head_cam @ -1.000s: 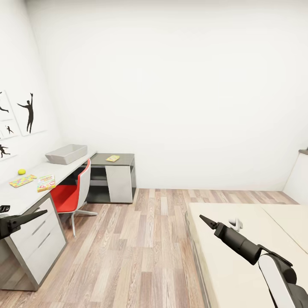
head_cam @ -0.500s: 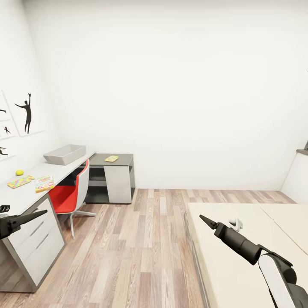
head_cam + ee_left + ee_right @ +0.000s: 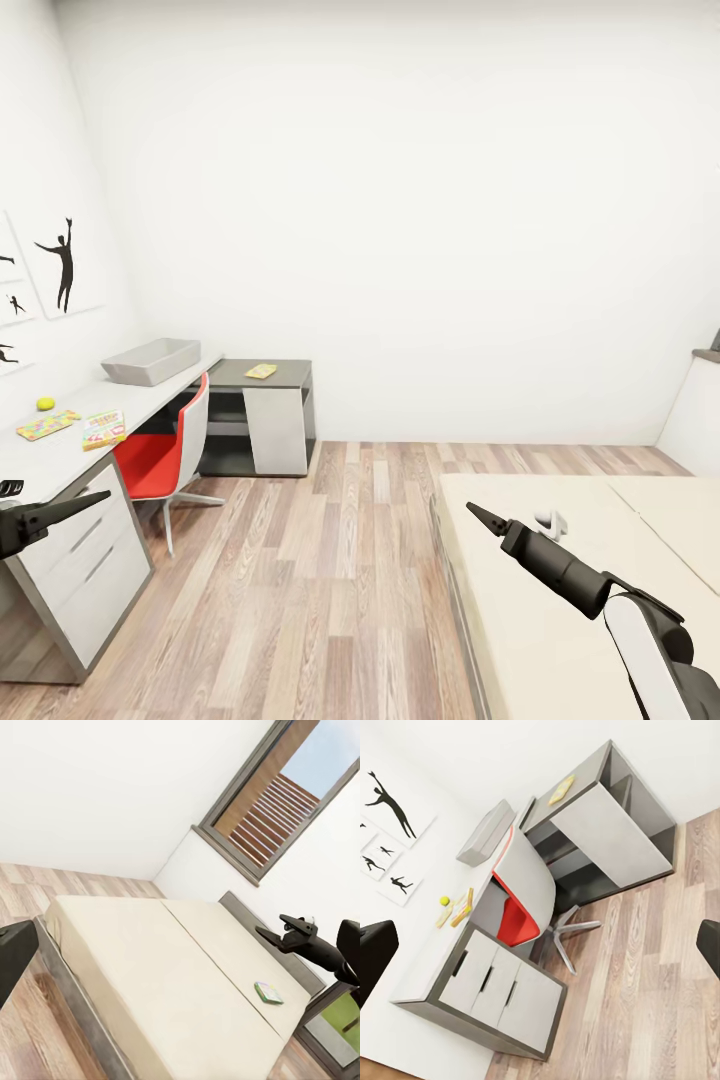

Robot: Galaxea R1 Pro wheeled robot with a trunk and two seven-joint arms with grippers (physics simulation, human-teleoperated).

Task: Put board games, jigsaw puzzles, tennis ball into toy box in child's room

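Observation:
The long pale table (image 3: 60,455) runs along the left wall. On it lie the grey toy box (image 3: 150,360), the tennis ball (image 3: 45,403), a bright jigsaw puzzle (image 3: 48,424) and a board game (image 3: 104,428). A flat yellow sheet (image 3: 261,371) rests on the lower dark cabinet. The right wrist view takes in the toy box (image 3: 486,832) and the ball (image 3: 444,900). One green-and-white board game (image 3: 268,992) lies on the beige bed (image 3: 150,967). My left gripper (image 3: 100,496) hovers open and empty by the table's drawers. My right gripper (image 3: 470,510) is open and empty over the bed's (image 3: 540,620) near corner.
A red swivel chair (image 3: 165,455) stands tucked at the table. The wood floor (image 3: 330,580) between table and bed is open. A small white part of my right arm shows over the mattress. A tall dark-framed window (image 3: 277,802) stands beyond the bed.
The head view shifted slightly a second ago, sliding the table leftwards in the picture; since then it has held still. Neither arm has moved.

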